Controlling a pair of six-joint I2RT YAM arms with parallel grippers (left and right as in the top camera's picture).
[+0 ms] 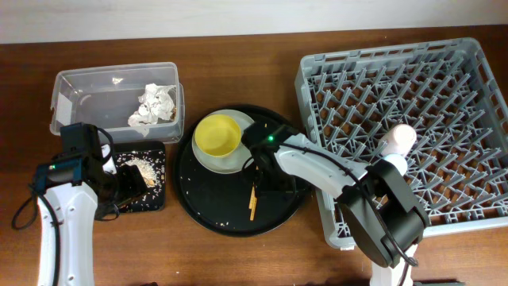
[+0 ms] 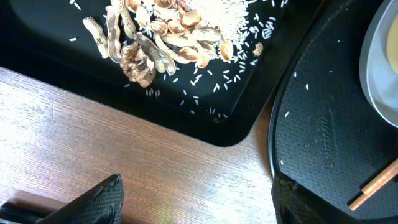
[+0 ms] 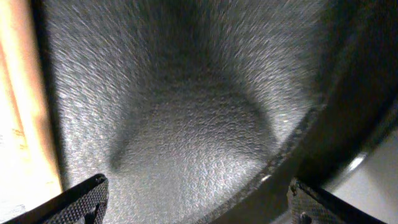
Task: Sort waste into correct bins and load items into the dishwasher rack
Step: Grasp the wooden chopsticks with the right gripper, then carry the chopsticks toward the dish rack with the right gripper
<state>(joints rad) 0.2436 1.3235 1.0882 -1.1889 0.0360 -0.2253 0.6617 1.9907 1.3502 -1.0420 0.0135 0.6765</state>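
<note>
Chopsticks (image 1: 253, 203) targeted on round tray (image 1: 202, 202).
Right gripper (image 1: 268, 181), fingers held apart, should be shifted left over them before being closed.

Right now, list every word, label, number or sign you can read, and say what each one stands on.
Embossed script mark on the round black tray: tilted and faint in the left wrist view, too unclear to read.
No other words, numbers or signs show in any view.
</note>
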